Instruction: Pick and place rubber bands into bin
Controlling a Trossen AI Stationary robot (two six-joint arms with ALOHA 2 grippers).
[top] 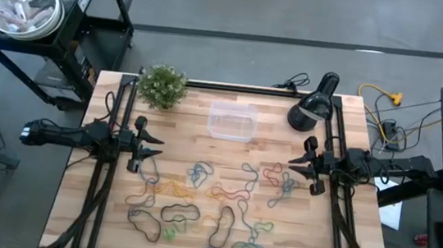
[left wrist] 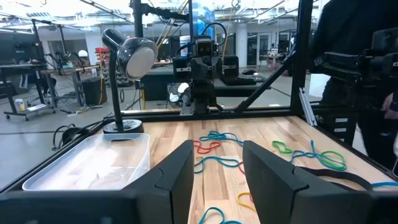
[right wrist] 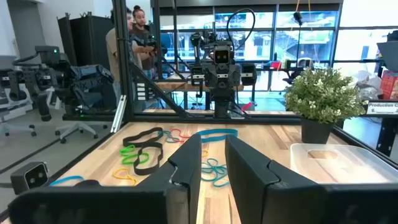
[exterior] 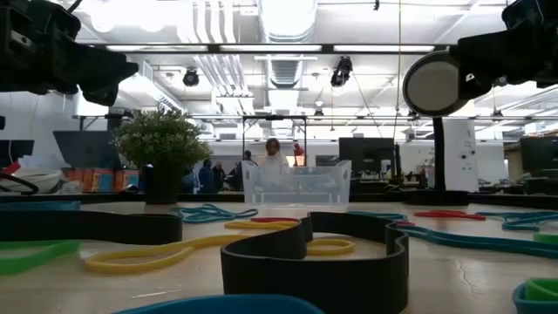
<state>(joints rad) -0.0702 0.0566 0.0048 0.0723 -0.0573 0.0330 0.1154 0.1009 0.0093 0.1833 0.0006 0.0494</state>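
Observation:
Many rubber bands (top: 197,200) in black, blue, green, yellow, orange and red lie loose on the near half of the wooden table (top: 97,210). The clear bin (top: 231,123) stands at the far middle, also seen in the low view (exterior: 296,185). My left gripper (top: 153,146) hovers level at the table's left side, open, pointing right toward the bands. My right gripper (top: 296,163) hovers level at the right side, nearly shut, pointing left. In the wrist views, my left gripper (left wrist: 217,177) and my right gripper (right wrist: 212,171) have nothing between their fingers.
A small potted plant (top: 162,85) stands at the far left corner, and a black desk lamp (top: 312,109) at the far right. Black frame rails and cables run along both table sides. People stand in the room beyond (right wrist: 134,31).

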